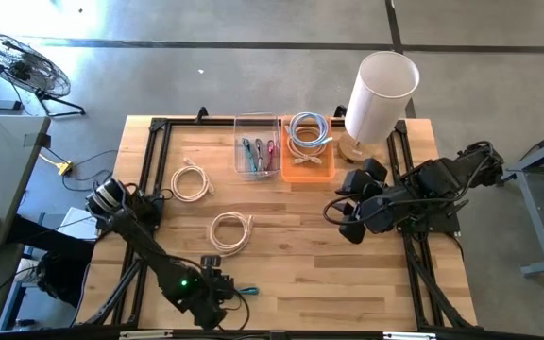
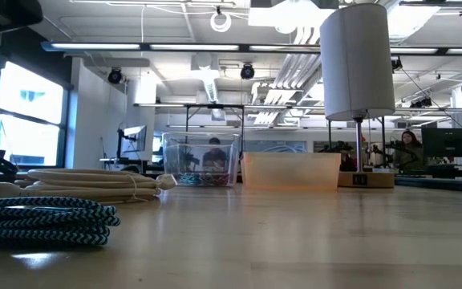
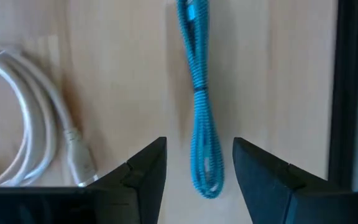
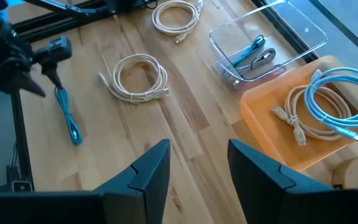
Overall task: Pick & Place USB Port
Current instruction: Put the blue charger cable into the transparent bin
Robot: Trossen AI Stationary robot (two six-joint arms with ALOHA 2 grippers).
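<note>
**What cannot be seen clearly**

In the overhead view, the left gripper [image 1: 223, 291] at lower centre hides most of the teal cable [image 1: 249, 291]. The clear bin [image 1: 257, 144] at upper centre holds cables too small to identify. In the left wrist view, the white cable [image 3: 36, 124] is cut off at the left edge.

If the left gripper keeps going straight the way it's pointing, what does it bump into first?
Probably the blue braided cable. In the left wrist view it lies on the table right between the open fingers of the left gripper, stretching ahead. The white cable sits off to one side, likely missed.
</note>
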